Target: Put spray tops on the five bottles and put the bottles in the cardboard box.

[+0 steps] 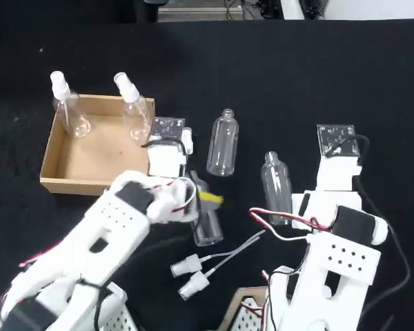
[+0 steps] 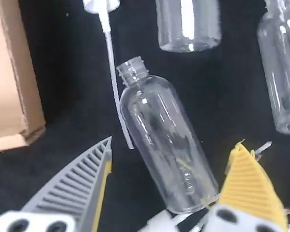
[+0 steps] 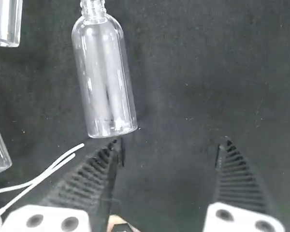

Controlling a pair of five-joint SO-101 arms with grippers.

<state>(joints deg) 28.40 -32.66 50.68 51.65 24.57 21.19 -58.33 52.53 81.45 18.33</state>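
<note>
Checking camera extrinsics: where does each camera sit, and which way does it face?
High view: fixed above the table, looking down on the cardboard box, left arm and right arm.
Left wrist view: on the left wrist, looking down past the open left gripper at a lying bottle between its fingers.
Right wrist view: on the right wrist, looking down past the open right gripper at black cloth and a second bottle.
Shared: high and left wrist views both show the lying bottle and the cardboard box.
</note>
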